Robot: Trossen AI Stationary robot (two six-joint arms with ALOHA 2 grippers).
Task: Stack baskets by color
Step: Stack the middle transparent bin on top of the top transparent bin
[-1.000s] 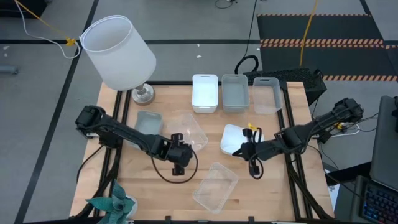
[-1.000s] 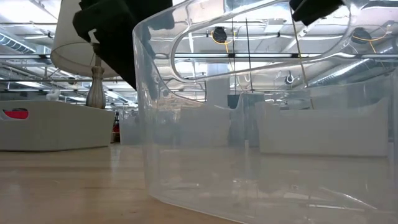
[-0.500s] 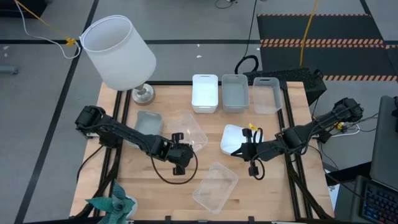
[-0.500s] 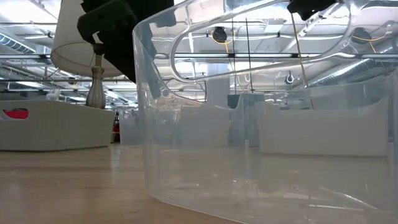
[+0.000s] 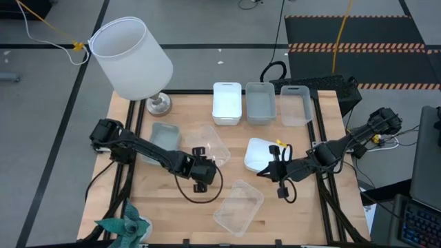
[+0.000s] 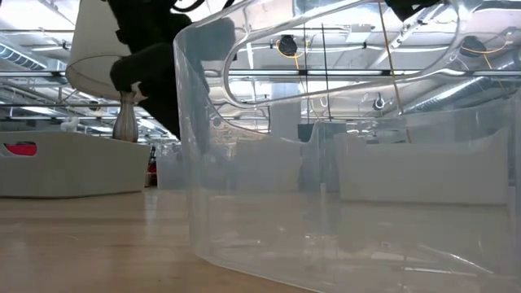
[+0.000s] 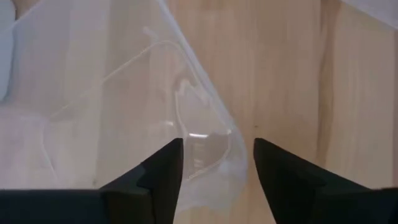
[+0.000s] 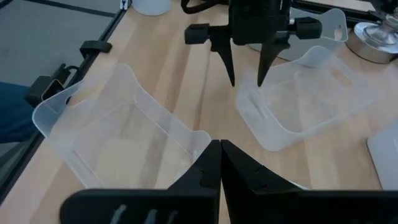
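- We are noting three baskets lined up at the counter's (image 5: 179,207) twelve o'clock edge: a white basket (image 5: 227,103), a grey basket (image 5: 260,103) and a clear basket (image 5: 295,105), side by side. We are judging these as the starting piles, one per colour.
- The left pincer (image 5: 200,160) is hanging over the counter's centre with its fingers (image 7: 163,174) about half open, straddling the corner rim of a tilted clear basket (image 5: 213,143). Nothing is gripped yet; we are reading this as lining up for a pinch on the thin wall.
- Just at nine o'clock of that one, a loose grey basket (image 5: 164,135) is lying near the left arm.
- The right pincer (image 5: 267,169) is sitting fully closed and empty, beside a loose white basket (image 5: 262,153) at about three o'clock of centre. We are judging it as waiting.
- Another clear basket (image 5: 239,205) is resting at six o'clock, skewed, close to the low camera, filling that view.
- A lamp (image 5: 134,58) is standing at the eleven o'clock corner, apart from the sorting.
- Risk, as we are judging it: the clear wall is slippery and flexible, so a rim pinch could slip.
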